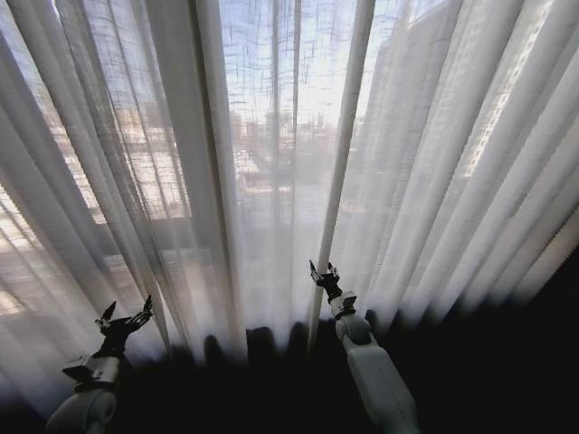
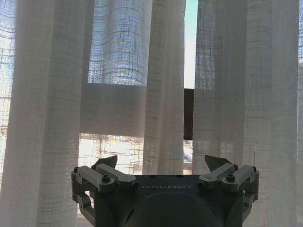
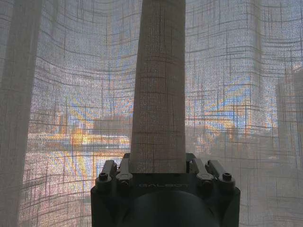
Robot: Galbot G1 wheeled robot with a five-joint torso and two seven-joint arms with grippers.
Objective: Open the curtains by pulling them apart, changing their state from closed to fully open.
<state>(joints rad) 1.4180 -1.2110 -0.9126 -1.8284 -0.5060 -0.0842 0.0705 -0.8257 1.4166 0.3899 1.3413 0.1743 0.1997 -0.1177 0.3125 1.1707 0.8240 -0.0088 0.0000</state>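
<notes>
Right claw [image 1: 324, 270] is closing around a pleat of the curtains [image 1: 271, 163] at 6 o'clock; left claw [image 1: 125, 316] gapes empty at 8 o'clock.

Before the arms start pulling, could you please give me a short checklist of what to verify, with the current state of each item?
1. Right gripper has fabric: not yet, still closing. In the right wrist view a pleat of the curtains runs down between its fingers.
2. Right grip firm enough to drag the panel: cannot tell.
3. Left gripper has fabric: not ok. Its fingers are spread wide with nothing between them.
4. Left gripper close to the curtain: ok in the head view, low on the left, near the folds.
5. A parting to pull from: ok. The left wrist view shows a narrow gap between panels.
6. Curtains fully open: not ok. They hang across the window.
</notes>
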